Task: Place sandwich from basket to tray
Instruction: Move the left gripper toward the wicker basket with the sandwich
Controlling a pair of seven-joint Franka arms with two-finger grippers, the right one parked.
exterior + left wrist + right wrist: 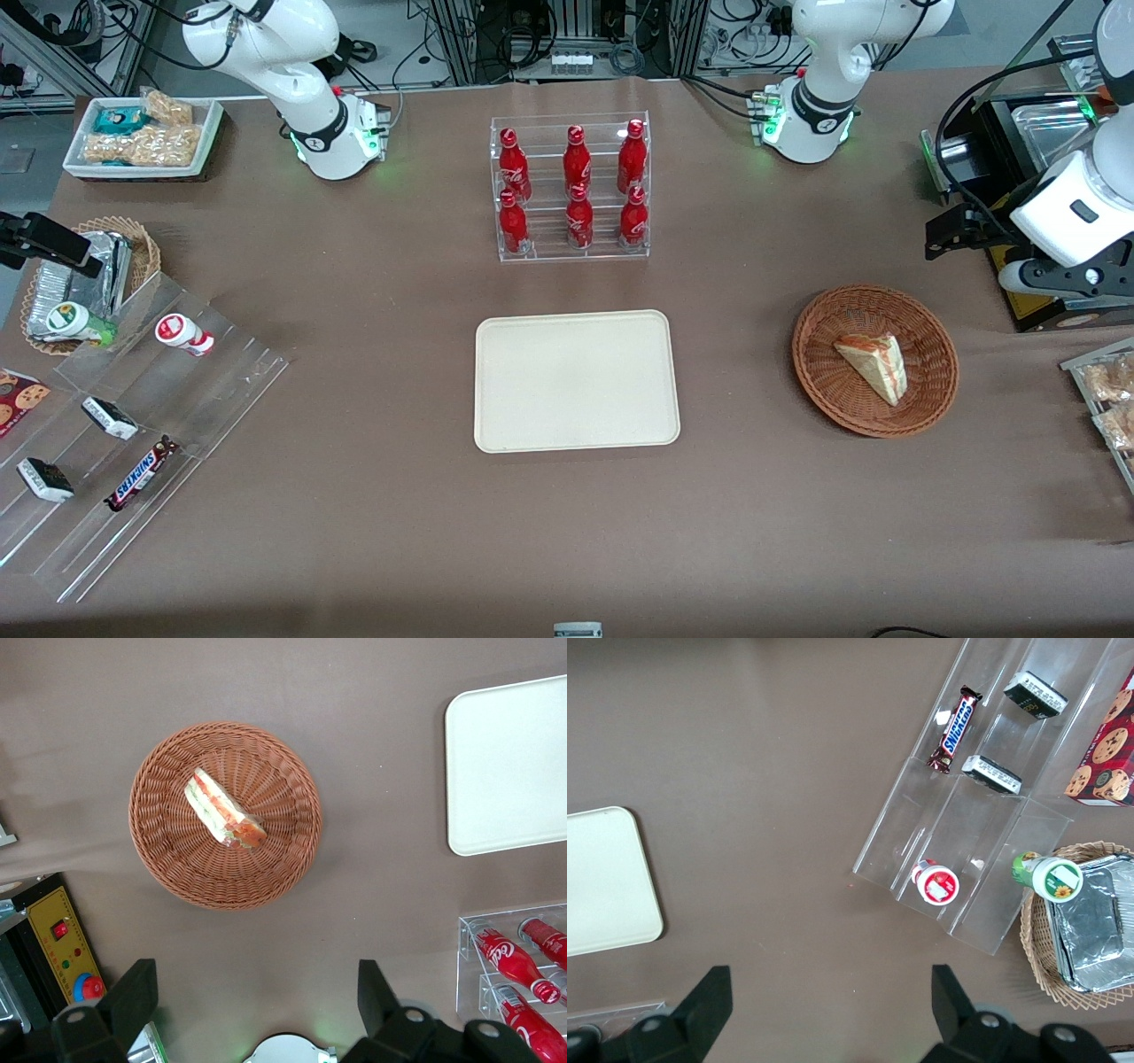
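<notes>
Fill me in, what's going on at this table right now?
Nothing is held yet. The left arm's claw hangs open above the table beside the basket, toward the working arm's end. The sandwich lies in the basket, untouched. The tray is bare, nearer the front camera than the rack of red bottles.

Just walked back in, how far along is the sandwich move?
Nothing looks done yet. The sandwich lies in the basket, and the tray holds nothing. The gripper is open and holds nothing, hanging above the table beside the basket. Grasping, carrying and placing are all left.
</notes>
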